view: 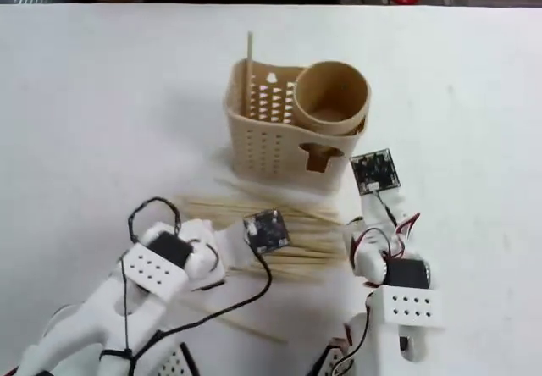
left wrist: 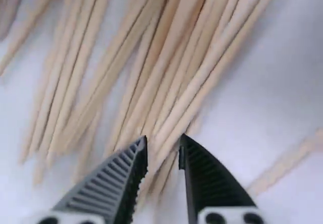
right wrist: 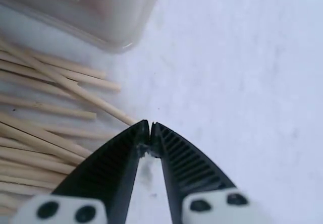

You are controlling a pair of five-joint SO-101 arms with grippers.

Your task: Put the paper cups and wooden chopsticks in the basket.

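A cream perforated basket [view: 271, 143] stands mid-table with stacked brown paper cups [view: 332, 96] and one upright wooden chopstick [view: 250, 63] inside. A loose pile of wooden chopsticks [view: 254, 219] lies on the table in front of it. My left gripper [left wrist: 164, 142] hangs low over that pile [left wrist: 151, 67], open by a narrow gap, with a chopstick or two running between its fingertips. My right gripper [right wrist: 150, 126] is shut and empty, just above the bare table beside the chopsticks' ends [right wrist: 60, 93] and near the basket's lower corner [right wrist: 111, 17].
One stray chopstick [view: 246, 329] lies apart near the front, between the two arms. The white table [view: 102, 96] stretches wide on both sides of the basket. Cables loop around the left arm [view: 152, 215].
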